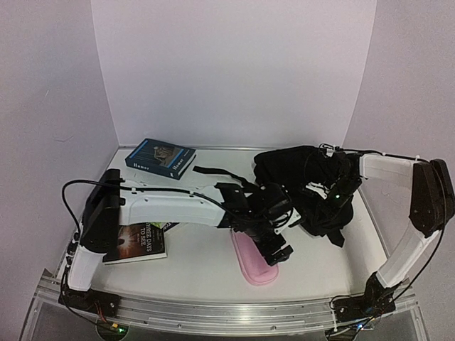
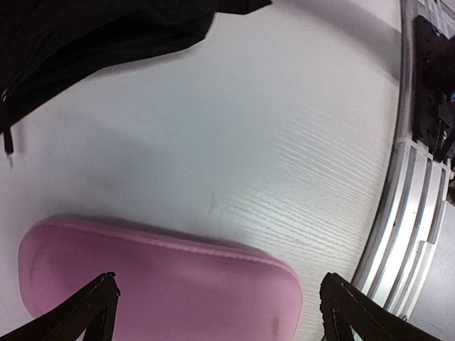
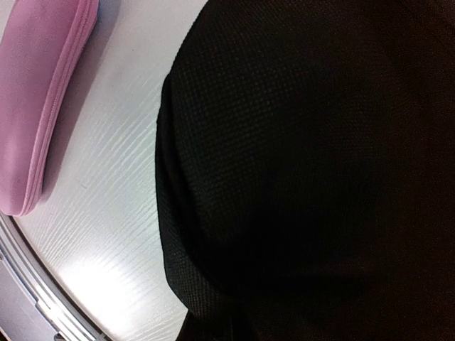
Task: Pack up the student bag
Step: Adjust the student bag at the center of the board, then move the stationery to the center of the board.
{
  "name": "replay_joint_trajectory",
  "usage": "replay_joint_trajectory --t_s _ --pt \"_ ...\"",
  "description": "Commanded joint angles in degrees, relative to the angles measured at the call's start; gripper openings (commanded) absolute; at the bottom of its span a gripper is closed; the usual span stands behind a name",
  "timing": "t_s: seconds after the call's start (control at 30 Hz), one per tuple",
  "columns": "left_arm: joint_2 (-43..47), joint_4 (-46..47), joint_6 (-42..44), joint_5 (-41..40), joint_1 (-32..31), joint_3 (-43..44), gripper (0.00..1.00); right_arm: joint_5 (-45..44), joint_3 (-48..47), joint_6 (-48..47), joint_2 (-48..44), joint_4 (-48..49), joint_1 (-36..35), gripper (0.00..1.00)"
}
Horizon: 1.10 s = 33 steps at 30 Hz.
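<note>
The student bag (image 1: 298, 170) is a heap of black fabric at the back right of the table, with a strap trailing to the left. My right gripper (image 1: 333, 193) is sunk into its front. In the right wrist view black mesh (image 3: 306, 142) fills most of the frame and bunches together at the bottom, hiding the fingers, so the gripper is shut on the bag's fabric. A pink pencil case (image 1: 254, 266) lies flat in front of the bag. My left gripper (image 2: 219, 288) hovers just over it, open wide, with one fingertip (image 2: 92, 302) over the case (image 2: 156, 277) and the other just past its near end.
A blue book (image 1: 161, 157) lies at the back left. A dark book (image 1: 138, 241) lies under the left arm near the front left. The metal rail (image 1: 213, 309) runs along the table's front edge, close to the case's near end (image 3: 35, 106).
</note>
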<state>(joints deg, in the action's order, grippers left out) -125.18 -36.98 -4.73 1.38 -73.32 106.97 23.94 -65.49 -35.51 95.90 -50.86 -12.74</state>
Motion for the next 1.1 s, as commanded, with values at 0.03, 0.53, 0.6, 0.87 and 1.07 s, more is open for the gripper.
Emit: replay_joint_trajectory --t_s 0.03,0.53,0.6,0.87,1.07 --pt "-7.88 -7.41 9.76 4.69 -0.27 14.48 1.0 1.6 -0.92 -0.17 -1.22 -1.45 2.01 0.0" --pt "-12.02 -15.33 14.62 1.92 1.82 13.33 0.98 3.69 -3.19 -1.08 1.31 -2.7 1.91 0.0" --pt "-9.68 -15.27 13.85 0.29 2.86 9.38 0.98 3.92 -3.01 -1.29 1.25 -2.68 1.56 0.0" --pt "2.28 -12.4 9.48 -2.62 9.0 -10.33 0.98 1.09 -3.63 -1.49 2.34 -1.98 -5.82 0.0" --pt "10.86 -9.63 6.6 -4.42 11.99 -21.27 0.98 -1.47 -4.91 -0.91 5.11 -0.78 -14.5 0.0"
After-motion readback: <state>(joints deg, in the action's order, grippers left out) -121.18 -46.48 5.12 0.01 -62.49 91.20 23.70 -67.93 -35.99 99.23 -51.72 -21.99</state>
